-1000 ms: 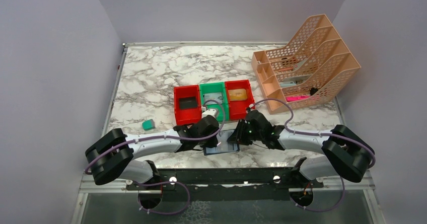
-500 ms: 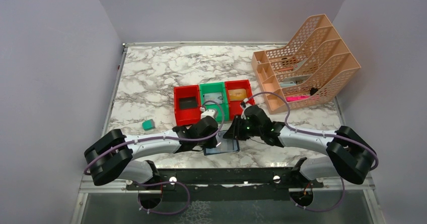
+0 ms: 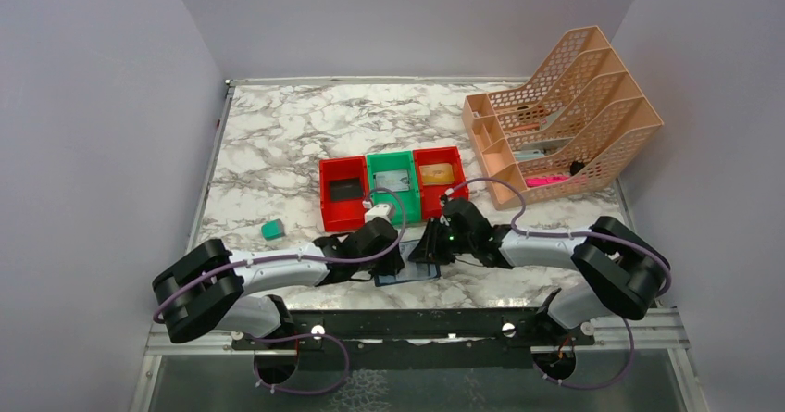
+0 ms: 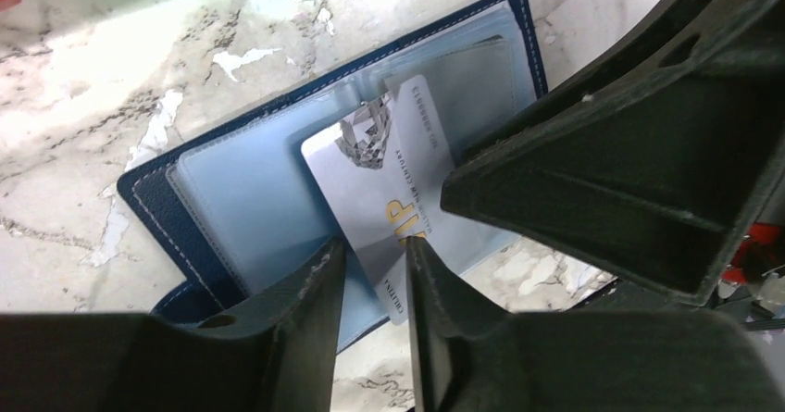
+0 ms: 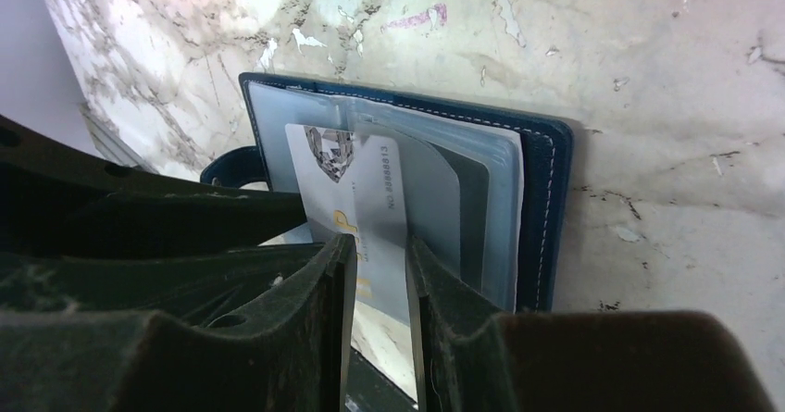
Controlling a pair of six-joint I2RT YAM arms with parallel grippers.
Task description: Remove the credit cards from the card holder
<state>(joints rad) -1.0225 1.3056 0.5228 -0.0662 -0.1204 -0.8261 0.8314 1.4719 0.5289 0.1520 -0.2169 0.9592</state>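
The navy card holder (image 4: 231, 199) lies open on the marble table (image 4: 93, 79), at six o'clock from the green bin (image 3: 391, 157); a silver-grey card (image 4: 389, 181) juts from its pocket toward eight o'clock in the left wrist view. The left gripper (image 4: 373, 255) hangs over that card's free end, fingers narrowly parted and clenching nothing, the card showing through the gap; the right gripper (image 5: 380, 245) hovers likewise, released, from the opposite side; whether either touches the card I cannot tell.

Robot lab cell, plain lilac walls (image 3: 102, 134), marble-print table (image 3: 278, 143), two bolted arms (image 3: 278, 264)
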